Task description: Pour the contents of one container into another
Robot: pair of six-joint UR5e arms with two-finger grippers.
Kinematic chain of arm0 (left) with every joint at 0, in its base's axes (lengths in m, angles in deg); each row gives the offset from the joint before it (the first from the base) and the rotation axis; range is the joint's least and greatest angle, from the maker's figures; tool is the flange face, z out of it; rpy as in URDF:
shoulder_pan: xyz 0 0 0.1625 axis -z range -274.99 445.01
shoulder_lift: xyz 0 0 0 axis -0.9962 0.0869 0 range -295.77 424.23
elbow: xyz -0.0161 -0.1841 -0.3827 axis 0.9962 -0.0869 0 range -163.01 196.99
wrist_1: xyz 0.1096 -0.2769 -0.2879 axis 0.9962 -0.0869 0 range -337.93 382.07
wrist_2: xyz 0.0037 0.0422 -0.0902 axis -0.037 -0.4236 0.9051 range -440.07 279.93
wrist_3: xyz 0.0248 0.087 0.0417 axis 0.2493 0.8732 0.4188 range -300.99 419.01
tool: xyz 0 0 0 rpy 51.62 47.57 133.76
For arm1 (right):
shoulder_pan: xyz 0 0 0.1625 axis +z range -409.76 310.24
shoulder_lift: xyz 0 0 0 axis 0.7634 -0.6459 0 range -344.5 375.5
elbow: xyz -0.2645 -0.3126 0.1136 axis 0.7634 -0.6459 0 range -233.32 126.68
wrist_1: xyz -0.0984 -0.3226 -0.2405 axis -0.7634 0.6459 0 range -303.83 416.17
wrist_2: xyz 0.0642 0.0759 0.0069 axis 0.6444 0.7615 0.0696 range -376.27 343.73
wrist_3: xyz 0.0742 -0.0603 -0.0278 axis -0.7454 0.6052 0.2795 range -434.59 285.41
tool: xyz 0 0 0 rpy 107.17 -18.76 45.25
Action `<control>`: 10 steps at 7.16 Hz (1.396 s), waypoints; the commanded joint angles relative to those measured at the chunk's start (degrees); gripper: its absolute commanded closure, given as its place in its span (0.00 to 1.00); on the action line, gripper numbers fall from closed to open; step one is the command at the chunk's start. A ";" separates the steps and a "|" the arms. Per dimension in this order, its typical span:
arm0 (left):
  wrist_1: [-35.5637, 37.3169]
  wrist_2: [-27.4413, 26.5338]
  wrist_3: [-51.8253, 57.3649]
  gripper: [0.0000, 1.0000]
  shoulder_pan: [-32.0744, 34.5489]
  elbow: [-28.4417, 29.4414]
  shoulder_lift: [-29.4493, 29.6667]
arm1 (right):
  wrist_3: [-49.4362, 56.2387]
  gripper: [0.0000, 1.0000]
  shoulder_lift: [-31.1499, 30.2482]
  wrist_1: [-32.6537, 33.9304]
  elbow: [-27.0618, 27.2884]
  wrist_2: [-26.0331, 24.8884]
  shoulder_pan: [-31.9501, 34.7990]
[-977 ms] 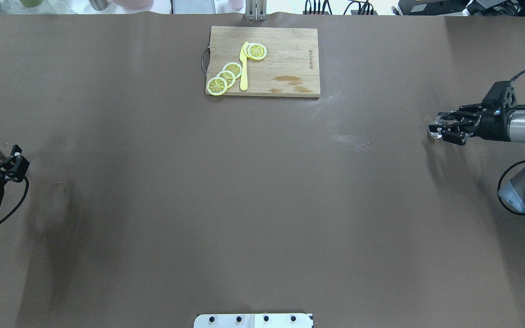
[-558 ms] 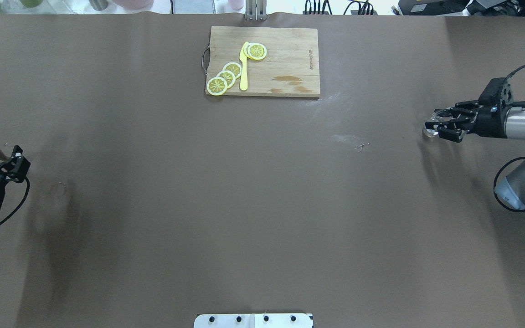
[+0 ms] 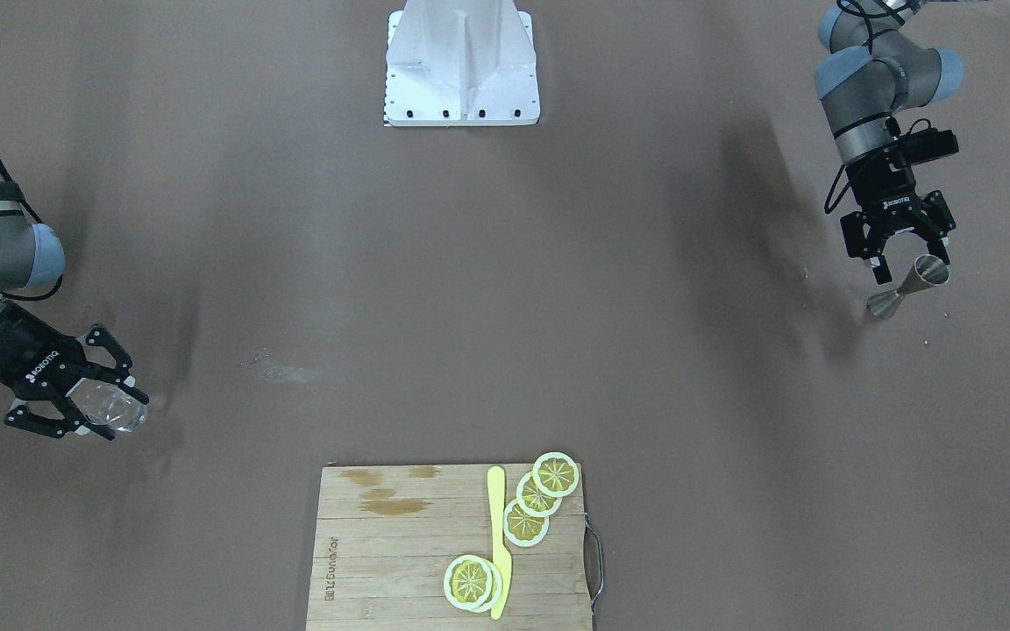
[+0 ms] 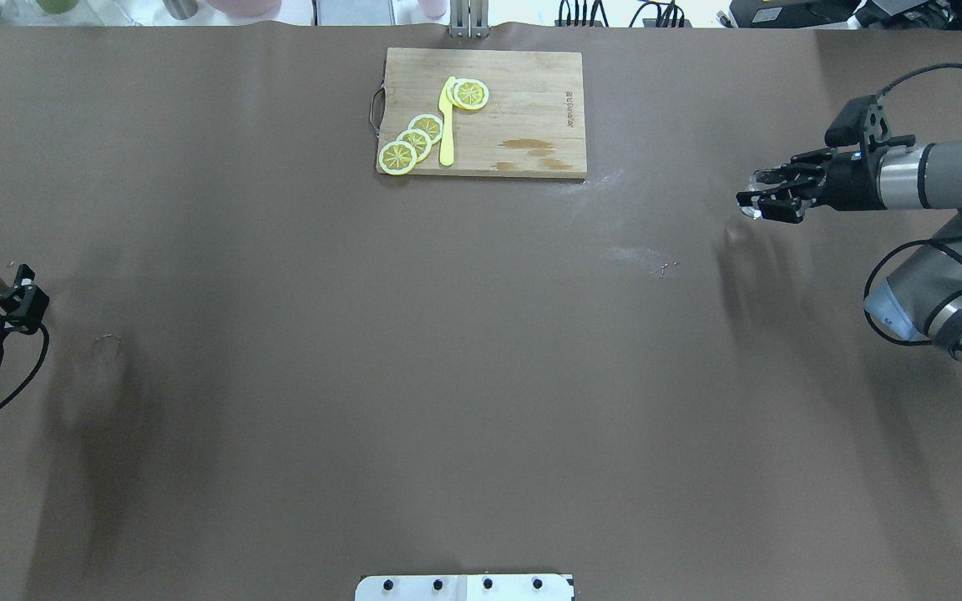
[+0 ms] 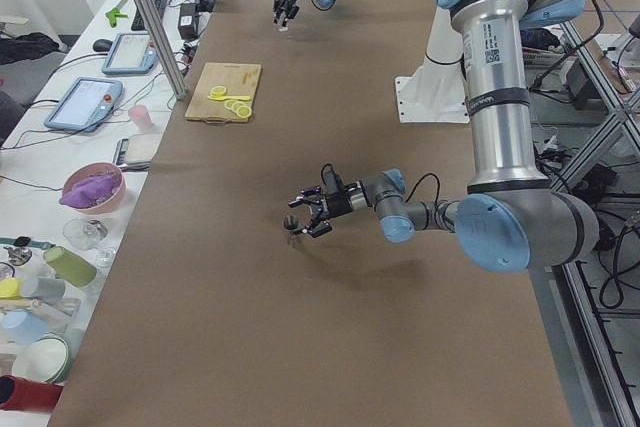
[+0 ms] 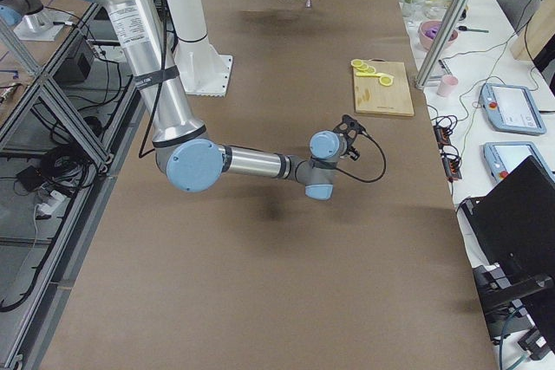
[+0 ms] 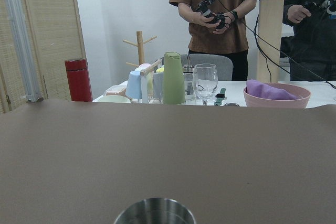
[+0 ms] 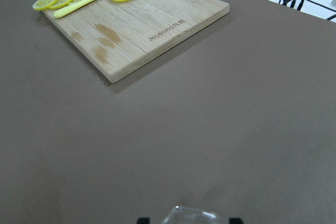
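Note:
The steel jigger (image 3: 908, 287) stands upright at the table's left end, and only its rim (image 7: 155, 213) shows at the bottom of the left wrist view. My left gripper (image 3: 913, 268) lies level and open. Its fingers sit on either side of the jigger, with a gap wider than the jigger itself. At the right end, my right gripper (image 4: 761, 199) is shut on the clear glass tumbler (image 3: 112, 409). It holds the tumbler off the table, above its own shadow. The tumbler's rim (image 8: 191, 215) sits between the fingertips in the right wrist view.
A wooden cutting board (image 4: 531, 108) lies at the far middle of the table. It carries lemon slices (image 4: 414, 138) and a yellow knife (image 4: 447, 125). Pale smears and crumbs (image 4: 640, 255) mark the cloth right of centre. The white robot base (image 4: 464, 587) is at the near edge.
My right gripper has carried the tumbler away from the robot and toward the table's middle, and it has risen. My left gripper has stayed still at the jigger.

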 commanded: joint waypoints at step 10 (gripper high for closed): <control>-7.14 -0.04 -0.52 0.24 -1.14 7.93 2.35 | 2.67 1.00 7.13 20.75 13.64 1.77 -1.34</control>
